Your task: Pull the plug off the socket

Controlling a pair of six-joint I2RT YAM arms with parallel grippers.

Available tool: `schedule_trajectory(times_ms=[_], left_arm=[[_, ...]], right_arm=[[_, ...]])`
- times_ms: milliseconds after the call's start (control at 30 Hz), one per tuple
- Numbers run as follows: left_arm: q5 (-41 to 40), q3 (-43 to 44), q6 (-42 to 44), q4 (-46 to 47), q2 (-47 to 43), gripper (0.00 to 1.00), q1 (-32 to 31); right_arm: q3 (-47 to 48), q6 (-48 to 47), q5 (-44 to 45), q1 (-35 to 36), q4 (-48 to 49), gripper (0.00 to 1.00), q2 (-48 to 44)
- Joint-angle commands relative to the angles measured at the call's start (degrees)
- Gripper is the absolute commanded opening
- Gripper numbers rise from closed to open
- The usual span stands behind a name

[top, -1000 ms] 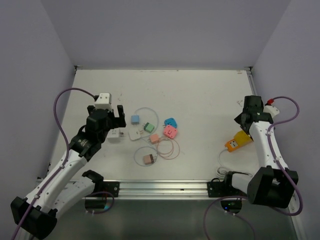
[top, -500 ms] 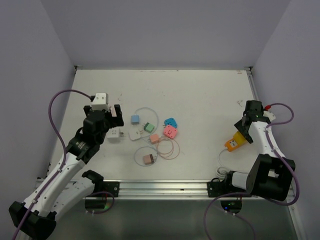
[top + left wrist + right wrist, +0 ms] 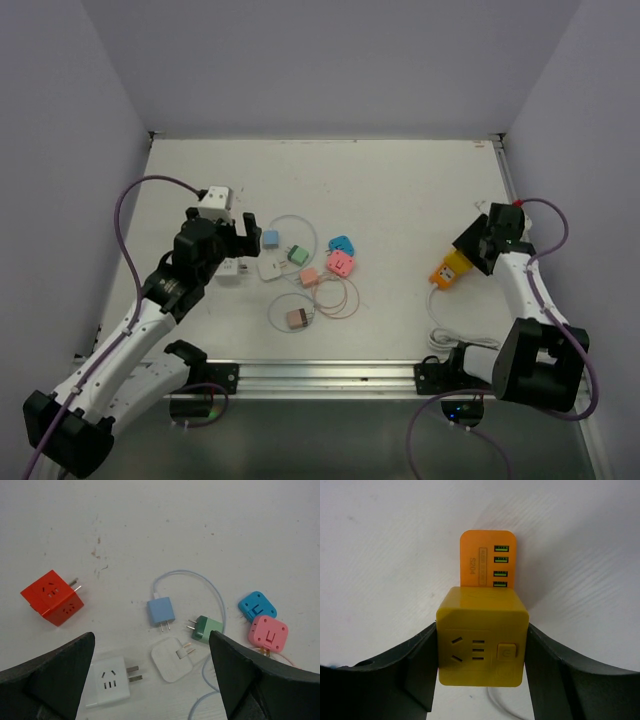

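Note:
A yellow socket cube [image 3: 481, 640] with a power button lies at the table's right side. It is plugged into an orange USB block [image 3: 487, 560] with a white cord. My right gripper [image 3: 481, 632] is shut on the cube, one finger pressed flat against each side. From above, the cube and block [image 3: 447, 270] sit just left of the right gripper [image 3: 472, 250]. At the left of the table my left gripper [image 3: 240, 235] hangs open and holds nothing, above a scatter of adapters.
Under the left gripper [image 3: 150, 645] lie a red cube [image 3: 52, 604], a white socket adapter [image 3: 107, 680], a flat white plug [image 3: 172, 659], a blue charger [image 3: 160, 612], a green plug [image 3: 207, 629] and blue and pink adapters [image 3: 269, 632]. The white cord [image 3: 440, 335] loops near the right arm's base.
My right gripper's fingers have closed onto the yellow cube, and cube and orange block have shifted left and turned. The left arm drifted slightly right, still open.

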Motion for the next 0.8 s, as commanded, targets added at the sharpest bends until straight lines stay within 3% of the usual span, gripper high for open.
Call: schedule_trajectory(times_ms=[0,267,500,767], left_arm=[[6.7,0.5,0.9,3.7,2.9,1.00,-0.1],[18.3,0.8,-7.2,7.6,7.1,1.00,-0.5],[14.6,1.3,-14.1,16.6,13.1,1.00,-13.4],[12.8,3.6,-22.1,30.6,25.6,1.00,-21.7]], right_arm=[[-1.7,0.9,-15.2,2.6,7.5,0.00,-1.6],[-2.8,5.8,-24.5,10.9,18.1,0.00,-5.0],[-3.2,11.7,-29.7,15.2,26.0,0.00,-6.8],[-4.0,14.3,-31.6,17.3,28.4,0.00,-10.8]])
